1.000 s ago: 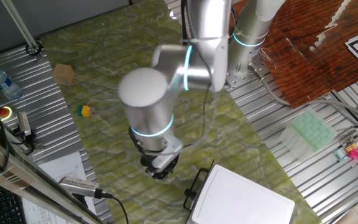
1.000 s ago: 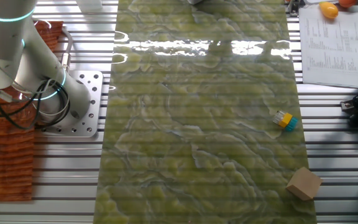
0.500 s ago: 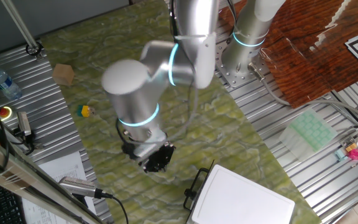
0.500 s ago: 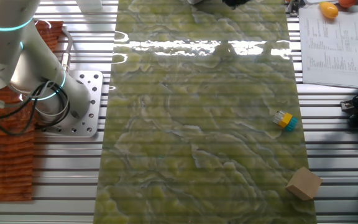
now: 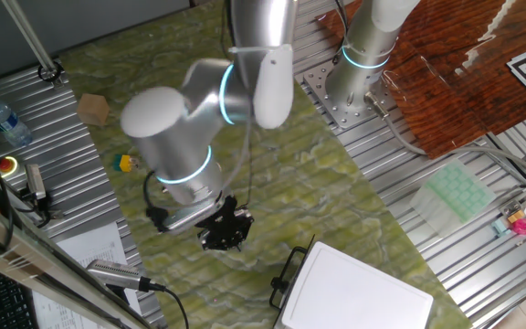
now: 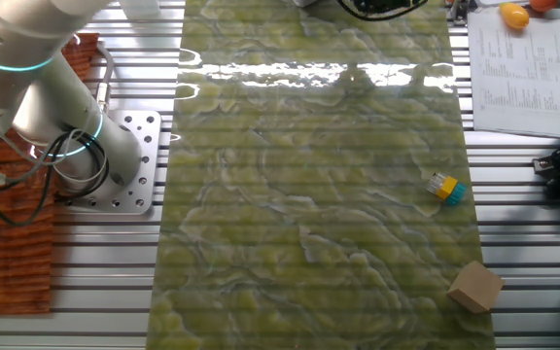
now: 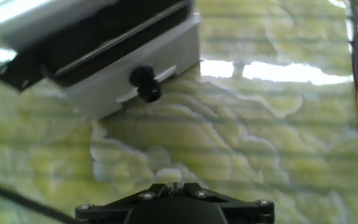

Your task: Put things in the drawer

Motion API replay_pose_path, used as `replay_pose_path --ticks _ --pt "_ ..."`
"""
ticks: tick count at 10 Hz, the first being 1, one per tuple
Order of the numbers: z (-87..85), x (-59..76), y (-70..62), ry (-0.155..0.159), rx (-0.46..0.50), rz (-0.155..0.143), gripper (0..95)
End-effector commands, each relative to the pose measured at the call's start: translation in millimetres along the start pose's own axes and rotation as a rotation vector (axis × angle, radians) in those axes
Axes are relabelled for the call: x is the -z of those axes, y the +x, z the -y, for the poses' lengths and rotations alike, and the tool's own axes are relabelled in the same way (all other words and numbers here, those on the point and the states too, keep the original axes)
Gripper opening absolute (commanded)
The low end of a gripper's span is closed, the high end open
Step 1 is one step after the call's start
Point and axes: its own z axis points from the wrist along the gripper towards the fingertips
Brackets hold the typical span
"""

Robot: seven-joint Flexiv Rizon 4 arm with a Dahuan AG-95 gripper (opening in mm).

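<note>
Gripper (image 5: 224, 228): you've got it low over the green mat (image 5: 153, 110), just left of the drawer unit. Fingers visible in hand view, pressed together.
Drawer (image 5: 359, 292): white box at mat's near-right corner, black wire handle (image 5: 286, 272) facing the gripper. Looks pushed in.
Tan cube (image 5: 93, 109): on mat, far-left, well apart from gripper.
Yellow/blue bit (image 5: 123, 163): near cube, on the mat.
Black stubby piece: sticking out from the white drawer box.
</note>
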Motion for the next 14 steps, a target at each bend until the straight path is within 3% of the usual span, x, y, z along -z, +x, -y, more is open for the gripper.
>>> replay_pose_path --ticks 1,2,3,7,10,14 --pt "-0.5 -8.0 -7.2 -0.092 -0.267 0.057 0.0" --pt "-2.3 -12.3 -10.1 -0.110 -0.307 0.064 0.0" --pt "-7.3 -18.4 -15.1 -0.138 -0.377 0.101 0.0" --pt "-19.4 -34.8 -32.2 -0.183 -0.513 0.156 0.0" --pt "-31.8 -38.8 -49.5 -0.209 -0.572 0.194 0.0" --pt "-39.1 -40.0 -58.2 -0.225 -0.630 0.206 0.0"
